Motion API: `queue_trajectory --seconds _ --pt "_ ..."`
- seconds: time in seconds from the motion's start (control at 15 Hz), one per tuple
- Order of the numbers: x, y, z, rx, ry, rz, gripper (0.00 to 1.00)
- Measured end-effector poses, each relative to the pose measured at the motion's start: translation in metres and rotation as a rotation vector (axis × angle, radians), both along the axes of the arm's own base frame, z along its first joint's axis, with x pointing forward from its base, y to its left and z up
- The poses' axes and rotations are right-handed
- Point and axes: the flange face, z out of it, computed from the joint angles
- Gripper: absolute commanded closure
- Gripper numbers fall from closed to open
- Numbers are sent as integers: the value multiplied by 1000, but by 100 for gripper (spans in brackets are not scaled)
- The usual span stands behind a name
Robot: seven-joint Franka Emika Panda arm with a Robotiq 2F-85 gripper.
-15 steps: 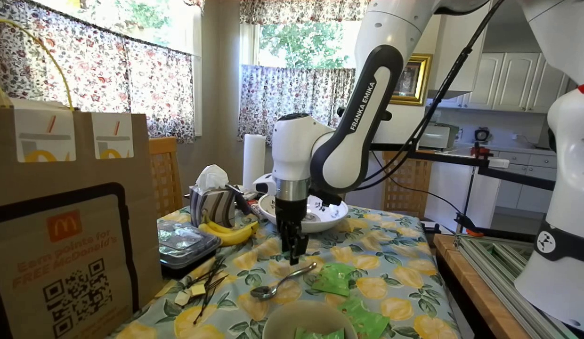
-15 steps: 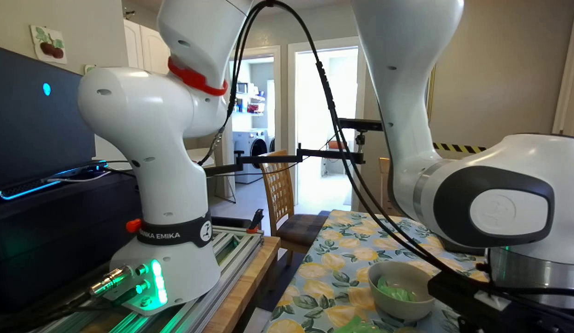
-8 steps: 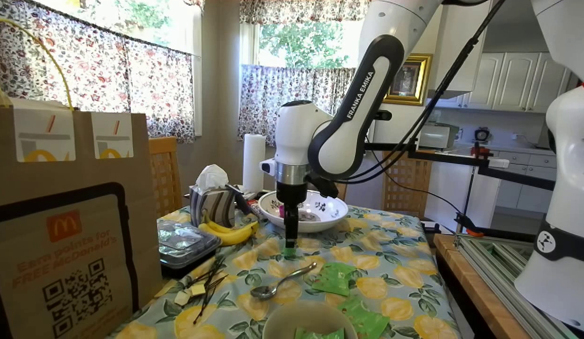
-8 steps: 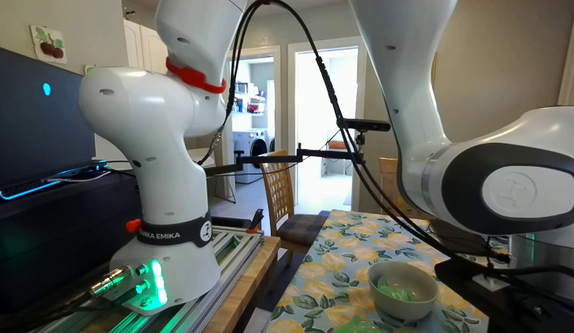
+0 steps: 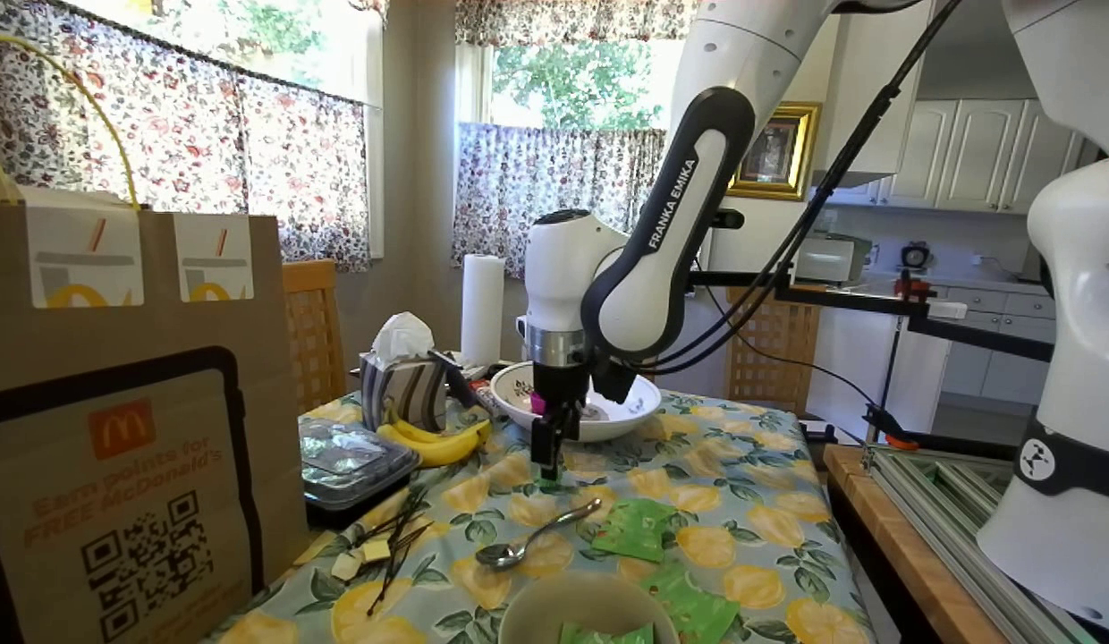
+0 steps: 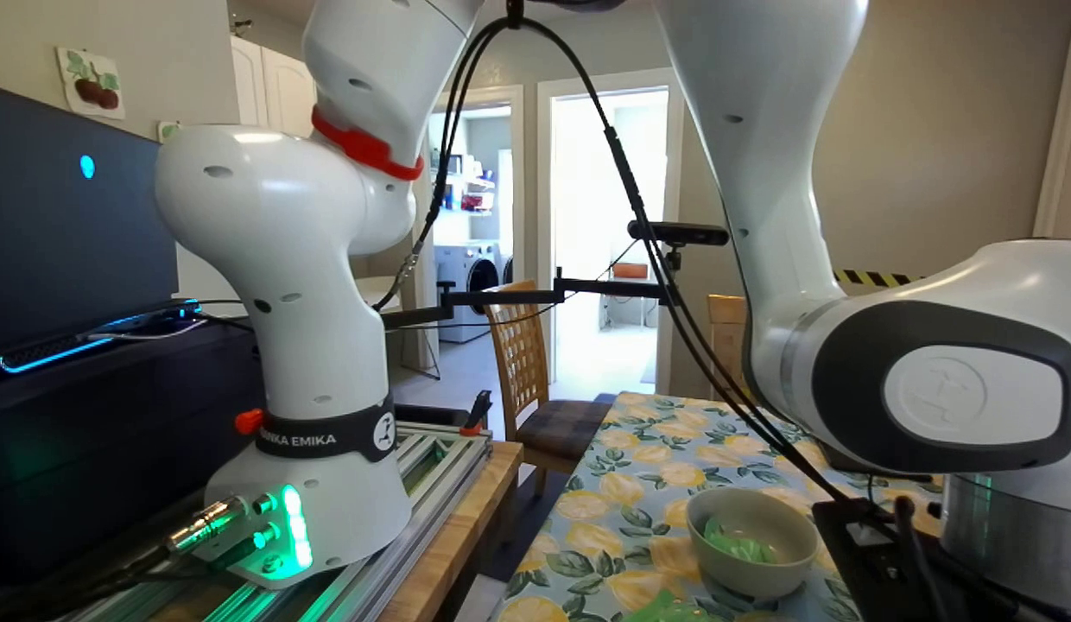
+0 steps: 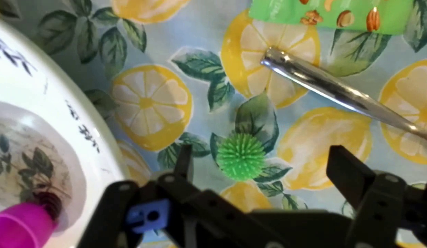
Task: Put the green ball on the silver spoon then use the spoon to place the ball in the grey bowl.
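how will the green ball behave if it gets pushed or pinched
The green ball would likely roll when nudged, being round. Looking densely spiky and rubbery, it should give a little under a squeeze and probably won't slip easily.

I count one green ball (image 7: pixel 241 157), one silver spoon (image 7: pixel 323 82), two bowls (image 5: pixel 628 407), one tissue box (image 5: pixel 404 394) and two pale blocks (image 5: pixel 376 549).

Ball (image 7: pixel 241 156): bright green. Spoon (image 7: pixel 351 96): silver. Wide bowl (image 7: pixel 55 110): white, dark leaf motif. Tool (image 7: pixel 261 163): mainly black. Cup (image 7: pixel 36 220): magenta. Tablecloth (image 7: pixel 199 38): pale blue, yellow lemon print, green leaves.
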Motion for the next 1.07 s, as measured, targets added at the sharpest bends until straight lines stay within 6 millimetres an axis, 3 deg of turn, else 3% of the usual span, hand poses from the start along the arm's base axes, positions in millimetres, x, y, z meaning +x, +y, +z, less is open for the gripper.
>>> queue_trajectory --seconds 0.53,0.6,0.67,1.07 --pt "4 -4 -25 -84 3 -120 3" --pt "7 -4 -26 -93 -5 -120 25" --pt "11 -3 -26 -102 -15 -119 26" --pt "19 0 -33 -125 -19 -99 74"
